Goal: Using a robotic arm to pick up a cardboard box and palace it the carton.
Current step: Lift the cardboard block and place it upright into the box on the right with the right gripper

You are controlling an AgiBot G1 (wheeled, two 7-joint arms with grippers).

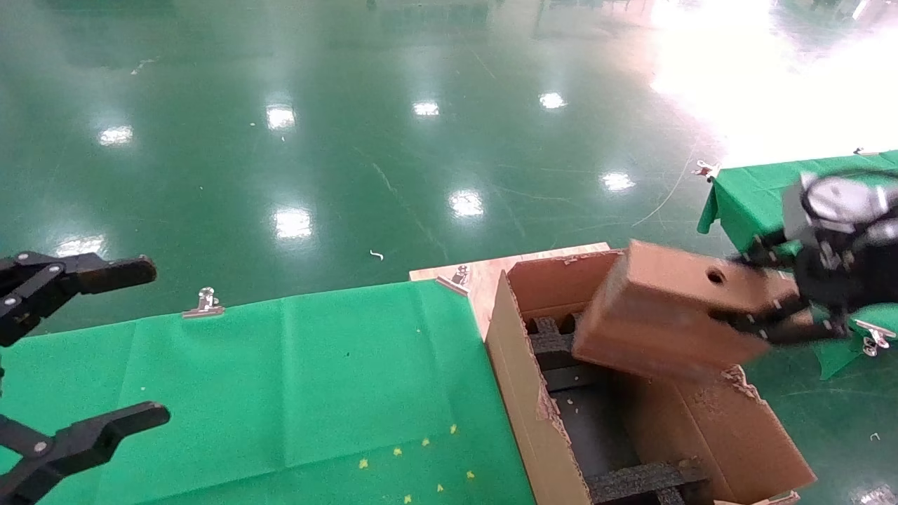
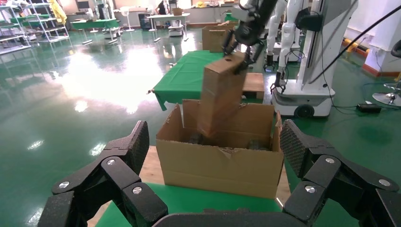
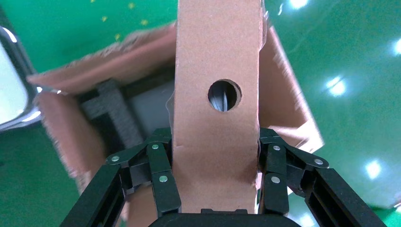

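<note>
My right gripper (image 1: 761, 298) is shut on the small brown cardboard box (image 1: 666, 312) with a round hole in its narrow face. It holds the box tilted over the open carton (image 1: 519, 400), the lower end dipping inside. The carton is large, with torn flaps and black foam inserts. In the right wrist view the fingers (image 3: 163, 175) clamp both sides of the box (image 3: 215, 142), with the carton (image 3: 61, 127) below. In the left wrist view the box (image 2: 222, 97) hangs into the carton (image 2: 220, 165). My left gripper (image 1: 105, 347) is open and empty at the far left, over the green table; it shows in its own view (image 2: 213, 156).
The carton stands on a wooden board (image 1: 477, 277) beside the green-clothed table (image 1: 280, 379), which has metal clips (image 1: 203, 303) at its edge. A second green table (image 1: 747, 193) is at the right. Glossy green floor lies beyond. Another robot base (image 2: 307, 94) stands farther off.
</note>
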